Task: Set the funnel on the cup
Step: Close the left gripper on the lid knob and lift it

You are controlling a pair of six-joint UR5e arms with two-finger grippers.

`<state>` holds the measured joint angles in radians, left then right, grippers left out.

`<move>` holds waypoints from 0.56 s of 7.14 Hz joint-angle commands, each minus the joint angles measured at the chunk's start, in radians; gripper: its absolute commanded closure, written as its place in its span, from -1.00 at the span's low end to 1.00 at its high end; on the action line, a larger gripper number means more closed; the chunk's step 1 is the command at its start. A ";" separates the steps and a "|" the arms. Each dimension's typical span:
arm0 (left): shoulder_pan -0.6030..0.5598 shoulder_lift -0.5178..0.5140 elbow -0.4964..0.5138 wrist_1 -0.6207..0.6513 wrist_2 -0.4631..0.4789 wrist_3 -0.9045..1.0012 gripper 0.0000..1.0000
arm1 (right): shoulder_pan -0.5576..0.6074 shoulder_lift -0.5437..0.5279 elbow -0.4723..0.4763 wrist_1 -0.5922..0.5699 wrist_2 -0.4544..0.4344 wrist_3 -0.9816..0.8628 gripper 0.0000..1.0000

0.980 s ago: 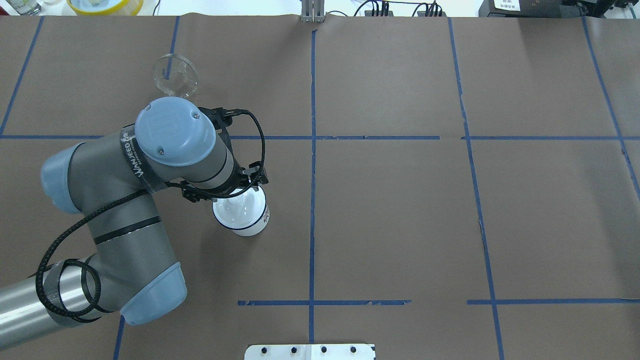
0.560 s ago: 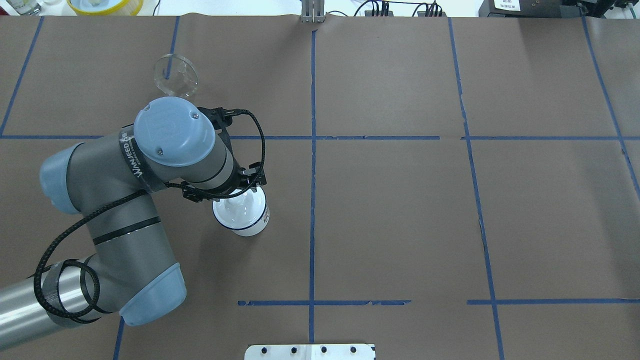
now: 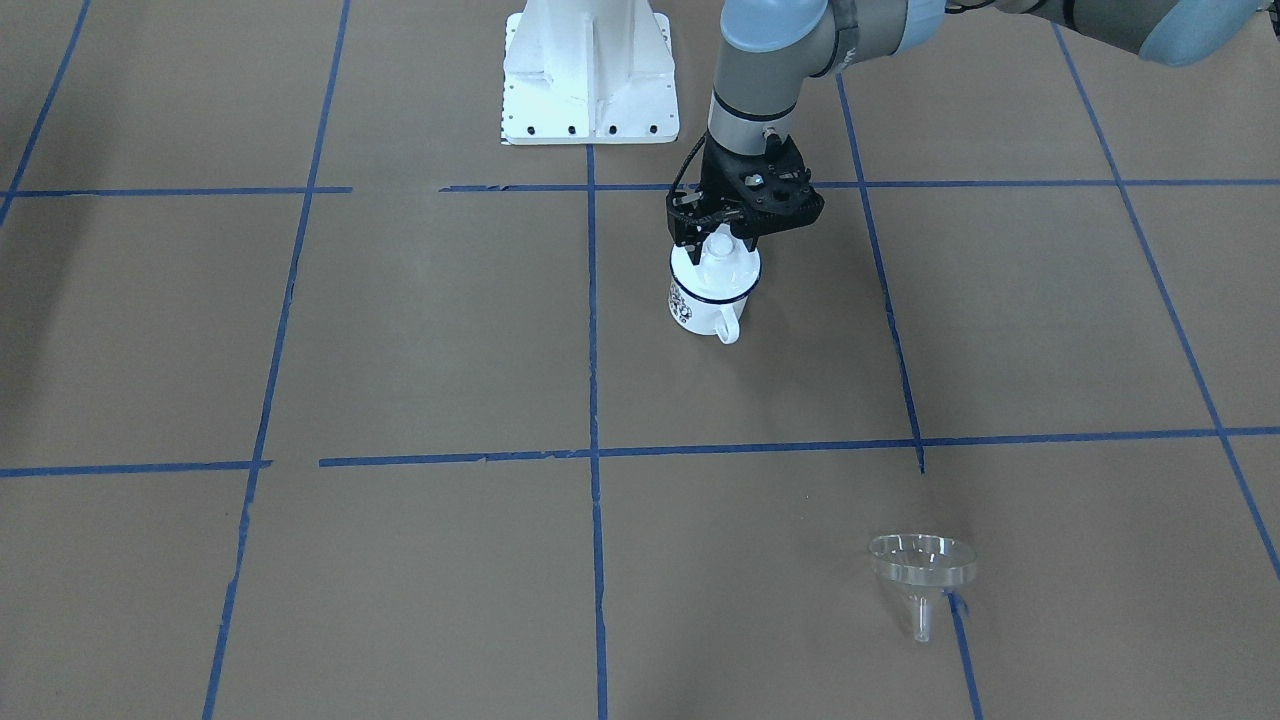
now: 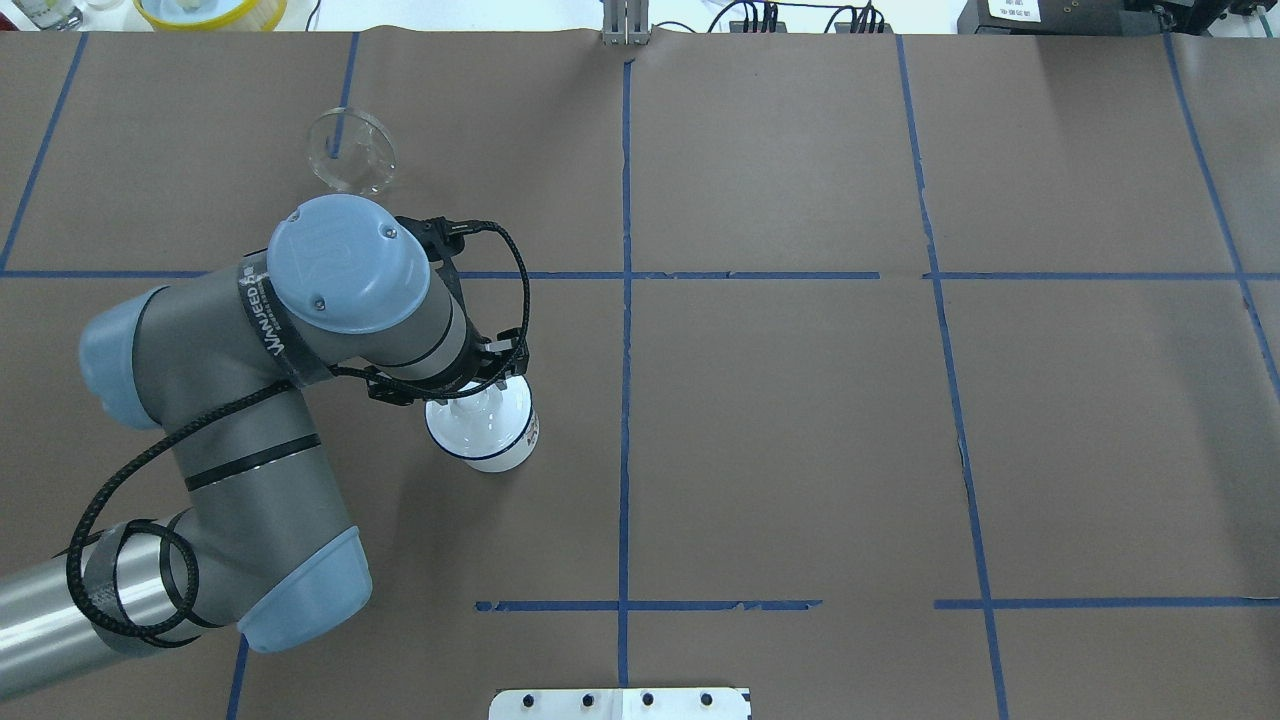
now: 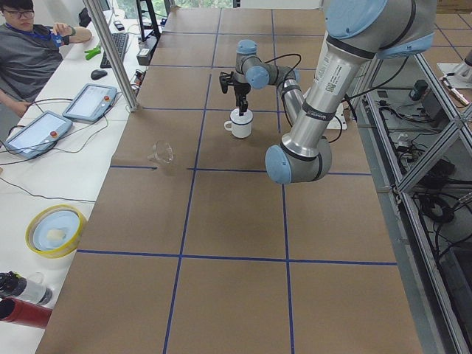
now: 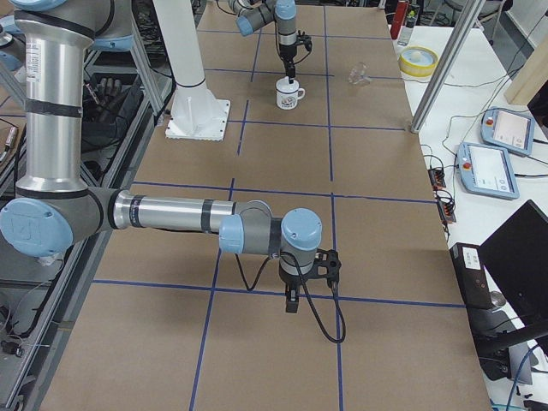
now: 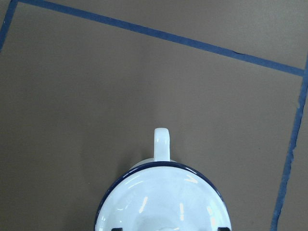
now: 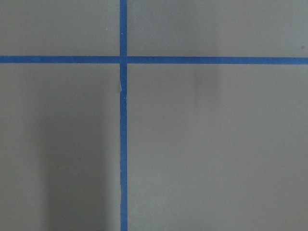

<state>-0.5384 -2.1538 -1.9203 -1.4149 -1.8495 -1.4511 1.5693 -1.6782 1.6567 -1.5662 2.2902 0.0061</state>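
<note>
The left hand (image 3: 718, 238) hangs straight down over the cup (image 3: 703, 303) and stands wide. In the left wrist view its two dark fingertips (image 7: 116, 229) sit far apart at the bottom edge, one on each side of the lid (image 7: 163, 199), with the lid's knob between them and gripped by neither. The round white lid covers the mouth of the cup. The cup stands upright on the surface (image 3: 400, 330), and its loop handle points away from the robot's base, toward the far edge of the surface. The dark print on its side shows in the front-facing view.

The funnel (image 3: 921, 566) is well apart from the cup, farther from the robot and out toward its left. It rests on the brown paper with its wide bowl tipped and its short stem lying just beside a blue tape line. Nothing touches it.

The right hand (image 6: 291, 300) is far from both, near the right end of the surface, pointing down over a crossing of blue tape lines. It shows large and clear in the right view, and its fingers are wide apart.
</note>
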 commanded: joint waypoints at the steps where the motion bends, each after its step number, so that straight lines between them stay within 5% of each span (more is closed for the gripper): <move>1: 0.000 0.000 -0.009 0.002 -0.002 0.000 1.00 | 0.000 0.000 0.000 0.000 0.000 0.000 -1.00; 4: -0.018 0.000 -0.075 0.036 0.000 0.006 1.00 | 0.000 0.000 0.000 0.000 0.000 0.000 -1.00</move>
<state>-0.5437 -2.1551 -1.9521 -1.4014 -1.8501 -1.4490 1.5693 -1.6782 1.6567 -1.5662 2.2902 0.0062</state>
